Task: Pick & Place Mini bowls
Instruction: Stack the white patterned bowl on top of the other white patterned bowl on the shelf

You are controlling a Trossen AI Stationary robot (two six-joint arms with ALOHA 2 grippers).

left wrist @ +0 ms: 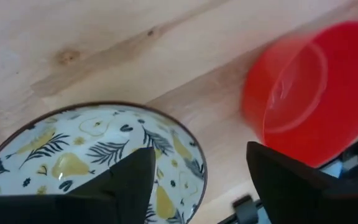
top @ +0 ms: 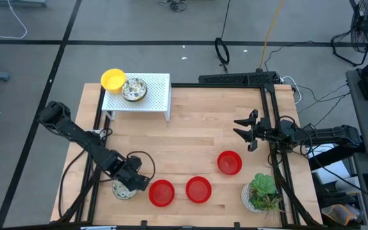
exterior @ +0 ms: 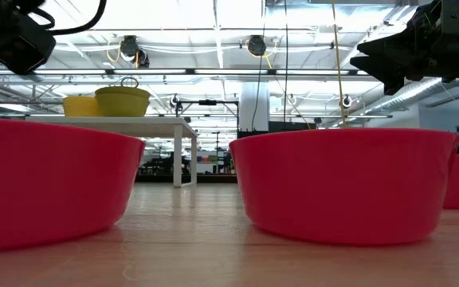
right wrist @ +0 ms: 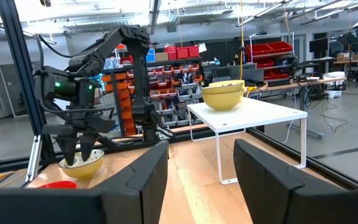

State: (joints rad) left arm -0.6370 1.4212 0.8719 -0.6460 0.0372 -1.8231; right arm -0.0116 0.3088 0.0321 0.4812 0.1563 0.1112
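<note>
A mini bowl with a pear-and-leaf pattern stands on the table near its front left corner. My left gripper hangs over it, pointing steeply down and open. One finger is above the bowl's inside and the other outside its rim, with a gap on each side. Three red mini bowls stand on the table to its right. A yellow mini bowl and a patterned one sit on the white shelf. My right gripper waits open at the right.
A potted plant stands at the front right corner. The white shelf stands on legs at the far left of the table. The nearest red bowl is close beside the patterned bowl. Bare wood lies in the table's middle.
</note>
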